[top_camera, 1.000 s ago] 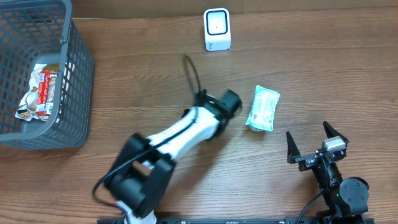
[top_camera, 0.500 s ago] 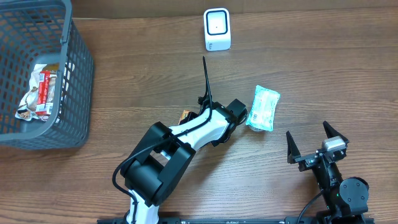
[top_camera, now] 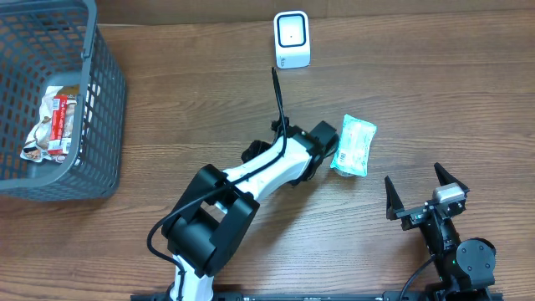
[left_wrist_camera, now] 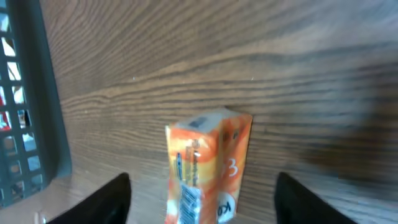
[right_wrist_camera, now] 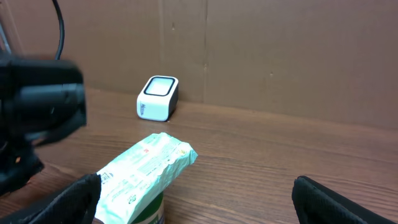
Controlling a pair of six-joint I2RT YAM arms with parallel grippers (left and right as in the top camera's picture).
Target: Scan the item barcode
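The left arm reaches diagonally across the bench (top_camera: 418,84), elbow raised and wrist bent low, its claw (left_wrist_camera: 202,199) spread wide around one orange carton (left_wrist_camera: 208,165) that lies on the wood between the fingers, apparently touching neither. The right arm sits folded at the near edge, its claw (top_camera: 415,191) fully spread and holding nothing. One green packet (top_camera: 354,145) lies just beside the left wrist. One white scanner (top_camera: 292,39) stands at the far edge, with bare wood between it and the arm. One grey basket (top_camera: 104,125) fills the far left corner, holding wrappers too crumpled to count.
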